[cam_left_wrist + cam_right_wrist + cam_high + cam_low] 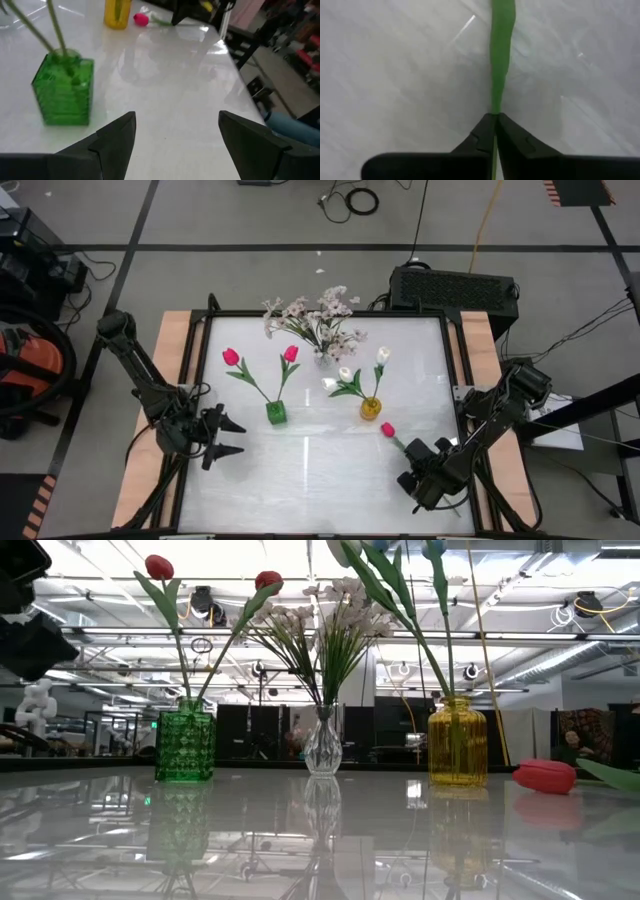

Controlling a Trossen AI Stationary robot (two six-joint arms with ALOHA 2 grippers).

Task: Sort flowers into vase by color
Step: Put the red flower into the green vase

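A magenta tulip lies on the table near its right side; its bloom rests on the tabletop. My right gripper is shut on its green stem. A green vase holds two magenta tulips. A yellow vase holds white tulips, and a clear vase holds the pale blossom sprays. My left gripper is open at the table's left side, left of the green vase, and touches nothing. My right gripper pinches the lying tulip's green stem between its two fingertips, away from the bloom. The fingers point down at the stem, coming from above. The bloom end stays on the table.
The three vases stand in a row across the table's middle and far part. The white tabletop shows bare toward the near edge, between the two arms. A raised dark frame borders the table. Beyond the far right corner sits a black box.
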